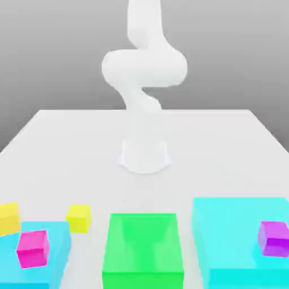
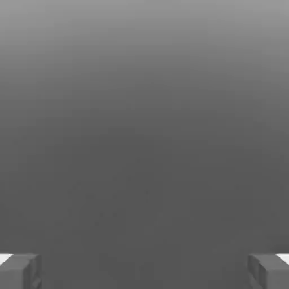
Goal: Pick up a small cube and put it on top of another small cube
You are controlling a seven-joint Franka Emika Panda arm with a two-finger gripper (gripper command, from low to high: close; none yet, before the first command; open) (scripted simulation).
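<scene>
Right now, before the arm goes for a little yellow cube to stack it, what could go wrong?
1. The small yellow cube sits close beside the cyan block; an open finger may bump that block.
2. A second yellow cube lies at the exterior view's left edge, possibly a far reach.
3. Magenta cubes are similar in size; targeting could slip.

small cube (image 1: 78, 217): matt, plain yellow; table (image 1: 226, 147): smooth, matt white

Bright even light, soft blur, arm (image 1: 144, 73) washed out, faint shadows, grey bg gradient
</scene>
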